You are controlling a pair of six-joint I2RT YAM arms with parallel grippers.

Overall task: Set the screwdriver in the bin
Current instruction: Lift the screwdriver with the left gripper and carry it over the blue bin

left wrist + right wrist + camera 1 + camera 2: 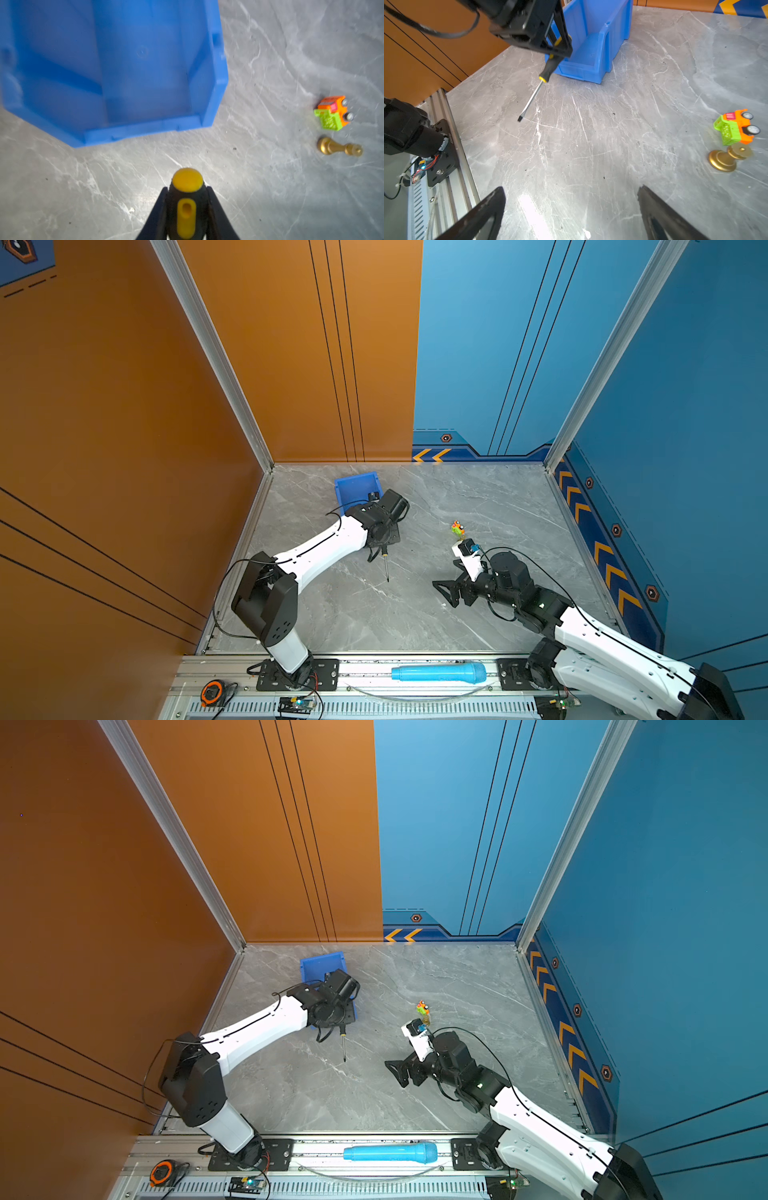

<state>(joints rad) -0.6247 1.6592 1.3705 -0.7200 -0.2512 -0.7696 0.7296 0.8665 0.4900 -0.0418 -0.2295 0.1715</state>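
Observation:
My left gripper (pixel 187 187) is shut on the yellow-and-black handle of the screwdriver (pixel 186 209). In the right wrist view the screwdriver (pixel 536 91) slants down from the left gripper (pixel 560 45), its flat tip low over the table. It hangs just in front of the lowered front lip of the blue bin (pixel 593 41). In both top views the thin shaft of the screwdriver (pixel 386 566) (pixel 343 1046) sticks out below the wrist, and the bin (pixel 353 485) (pixel 318 965) is partly hidden behind that arm. My right gripper (pixel 444 593) (pixel 571 189) is open and holds nothing, low over the table's middle right.
An orange-and-green toy truck (pixel 457 527) (pixel 735 128) and a brass turned piece (pixel 726 160) lie right of the bin. On the front rail lie a cyan cylinder (pixel 438 673) and an orange tape measure (pixel 212 692). Walls close in the left, back and right.

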